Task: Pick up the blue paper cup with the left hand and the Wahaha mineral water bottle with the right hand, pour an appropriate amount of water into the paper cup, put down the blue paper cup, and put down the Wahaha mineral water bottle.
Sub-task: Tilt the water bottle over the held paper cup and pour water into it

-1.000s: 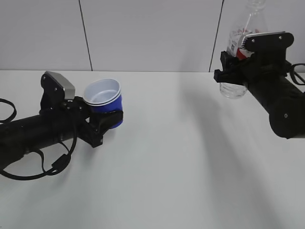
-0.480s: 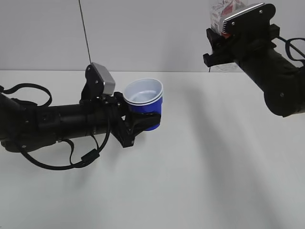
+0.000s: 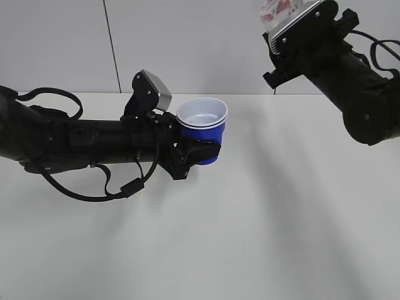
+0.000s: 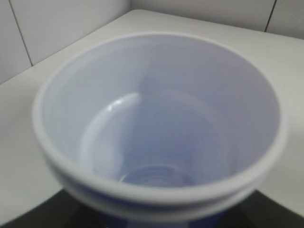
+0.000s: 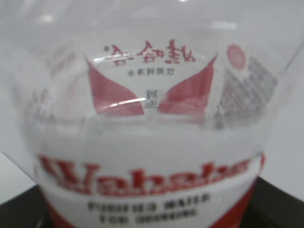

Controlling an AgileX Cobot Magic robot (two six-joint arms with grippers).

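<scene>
Spanning the scene: the white table (image 3: pixel 262 237) filled the lower part of the exterior view, with a pale panelled wall (image 3: pixel 187 44) behind it.
Right hand: the right hand (image 3: pixel 350 81) reached in from the upper right, high above the table; its fingertips were hidden behind its own wrist plate in the exterior view and could not be made out.
Left hand: the left hand (image 3: pixel 190 152) stretched in from the left, level and clear of the table.
Bottle: the Wahaha mineral water bottle (image 5: pixel 147 123) was cut off by the top edge of the exterior view, where only a scrap of red-and-white label (image 3: pixel 278 9) showed beside the right hand; its neck and mouth lay out of frame.
Right grip: the right wrist view was filled by the blurred label, with dark finger edges at both lower corners, pressed against the bottle's sides.
Cup: the blue paper cup (image 3: pixel 203 128) stood upright, mouth up, held above the table.
Left grip: black fingers (image 3: pixel 203 150) closed around the cup's lower blue wall, the white rim above them.
Water: the cup's white inside (image 4: pixel 156 128) was blurred; I could not tell whether any liquid lay in it.
</scene>
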